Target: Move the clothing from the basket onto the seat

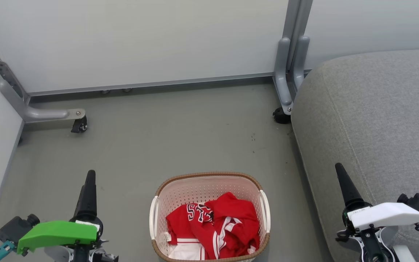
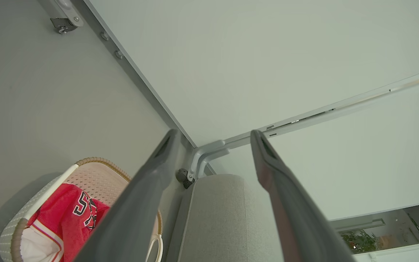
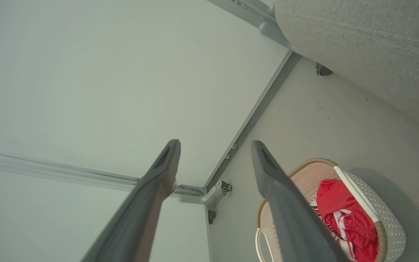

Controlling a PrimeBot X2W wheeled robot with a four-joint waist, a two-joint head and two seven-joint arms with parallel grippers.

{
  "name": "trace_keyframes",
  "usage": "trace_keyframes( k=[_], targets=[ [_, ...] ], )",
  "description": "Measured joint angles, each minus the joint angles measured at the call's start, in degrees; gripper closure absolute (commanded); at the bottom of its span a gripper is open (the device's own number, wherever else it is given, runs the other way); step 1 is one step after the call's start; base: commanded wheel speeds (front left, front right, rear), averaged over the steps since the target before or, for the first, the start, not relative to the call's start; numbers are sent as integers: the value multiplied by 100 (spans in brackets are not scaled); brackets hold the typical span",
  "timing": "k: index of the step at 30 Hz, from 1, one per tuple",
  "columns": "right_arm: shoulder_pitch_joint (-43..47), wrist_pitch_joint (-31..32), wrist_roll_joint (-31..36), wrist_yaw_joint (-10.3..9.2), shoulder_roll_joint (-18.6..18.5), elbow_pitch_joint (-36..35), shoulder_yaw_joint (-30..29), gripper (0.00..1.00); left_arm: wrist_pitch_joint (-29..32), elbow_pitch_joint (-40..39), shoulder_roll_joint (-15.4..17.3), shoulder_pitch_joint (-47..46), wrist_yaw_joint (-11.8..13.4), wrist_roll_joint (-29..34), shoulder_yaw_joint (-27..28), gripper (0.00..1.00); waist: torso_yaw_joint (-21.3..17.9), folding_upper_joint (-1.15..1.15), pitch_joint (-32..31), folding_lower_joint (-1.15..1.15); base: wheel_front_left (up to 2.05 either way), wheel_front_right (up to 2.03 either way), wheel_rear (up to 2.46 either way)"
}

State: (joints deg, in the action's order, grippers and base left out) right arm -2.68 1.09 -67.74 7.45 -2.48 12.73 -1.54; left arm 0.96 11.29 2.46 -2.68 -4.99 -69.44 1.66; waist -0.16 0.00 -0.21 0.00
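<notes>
My left claw [image 2: 214, 134] and right claw [image 3: 215, 142] are both wide open and empty; the crumpled red-and-white clothing [image 1: 216, 225] lies between them in the cream perforated plastic basket [image 1: 206, 175], with the light-grey fabric seat [image 1: 376, 109] on the right claw's side.

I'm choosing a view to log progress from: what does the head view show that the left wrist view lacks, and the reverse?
The head view adds the right gripper and the green cover on the left arm. The left wrist view adds a plant behind glass and the open gap between the left gripper's fingers. Both share the basket, the red clothing inside it, the grey seat and the left gripper.
</notes>
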Motion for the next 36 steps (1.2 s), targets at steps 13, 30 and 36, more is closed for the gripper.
trace_keyframes(
  k=[13,30,36],
  targets=[
    [131,-299,1328,0,-1,-196,271,0,-290,-281,1,120,156,1326,-312,0,4,0,-40,0,0,0,0],
    [265,-624,2640,1,-3,-437,377,0,-616,-502,43,220,407,2738,-693,0,42,0,-91,0,0,0,0],
    [268,-732,3052,1,-4,-500,390,0,-719,-544,76,246,475,3160,-772,0,36,0,-73,0,0,0,0]
  ],
)
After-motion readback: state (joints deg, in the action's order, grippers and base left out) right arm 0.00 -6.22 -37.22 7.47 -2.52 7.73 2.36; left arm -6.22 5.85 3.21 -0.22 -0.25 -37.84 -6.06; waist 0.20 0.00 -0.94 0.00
